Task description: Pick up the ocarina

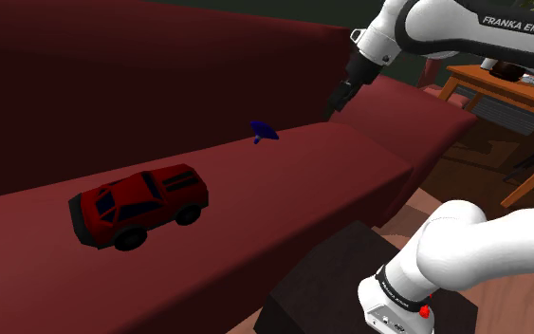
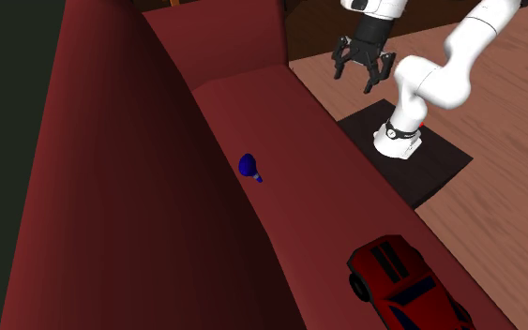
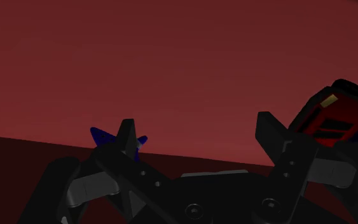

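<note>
**Q:** Where is the ocarina?
**A:** The small blue ocarina (image 1: 264, 132) lies at the rear edge of the dark red sofa seat (image 1: 293, 204), just at the backrest (image 1: 113, 85). It is well apart from the red toy car (image 1: 141, 204), which sits nearer the seat's front edge.

**Q:** And the gripper?
**A:** The black gripper (image 2: 355, 80) hangs above the seat's end near the armrest (image 1: 412, 112). Its fingers are spread and empty, clear of the ocarina.

**Q:** How far along is the task?
**A:** Early, by appearance: approach, descent, closure and lift all remain.
</note>
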Controlling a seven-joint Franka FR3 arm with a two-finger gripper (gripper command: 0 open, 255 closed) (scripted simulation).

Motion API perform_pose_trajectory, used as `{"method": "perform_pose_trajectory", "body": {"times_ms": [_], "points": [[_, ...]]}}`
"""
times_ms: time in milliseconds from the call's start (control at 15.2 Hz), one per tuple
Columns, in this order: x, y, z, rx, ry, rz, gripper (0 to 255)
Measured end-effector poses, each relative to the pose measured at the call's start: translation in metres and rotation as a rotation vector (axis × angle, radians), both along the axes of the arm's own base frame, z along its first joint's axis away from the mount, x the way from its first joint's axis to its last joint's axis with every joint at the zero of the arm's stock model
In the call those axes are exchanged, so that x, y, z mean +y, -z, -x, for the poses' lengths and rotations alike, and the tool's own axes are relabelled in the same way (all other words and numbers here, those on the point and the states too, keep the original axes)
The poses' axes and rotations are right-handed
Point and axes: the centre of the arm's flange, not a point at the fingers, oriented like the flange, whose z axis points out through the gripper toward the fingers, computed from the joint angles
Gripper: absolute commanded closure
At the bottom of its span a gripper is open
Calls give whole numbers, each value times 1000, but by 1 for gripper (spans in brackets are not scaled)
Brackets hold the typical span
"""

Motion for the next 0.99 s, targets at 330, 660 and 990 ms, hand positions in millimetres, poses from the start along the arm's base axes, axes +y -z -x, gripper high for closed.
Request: {"method": "perform_pose_trajectory", "body": {"times_ms": [330,660,990], "points": [[-19,41,-53,-13,-58,17,0],[-35,73,-106,-28,-117,33,0],[-44,106,-163,-41,-175,50,0]]}}
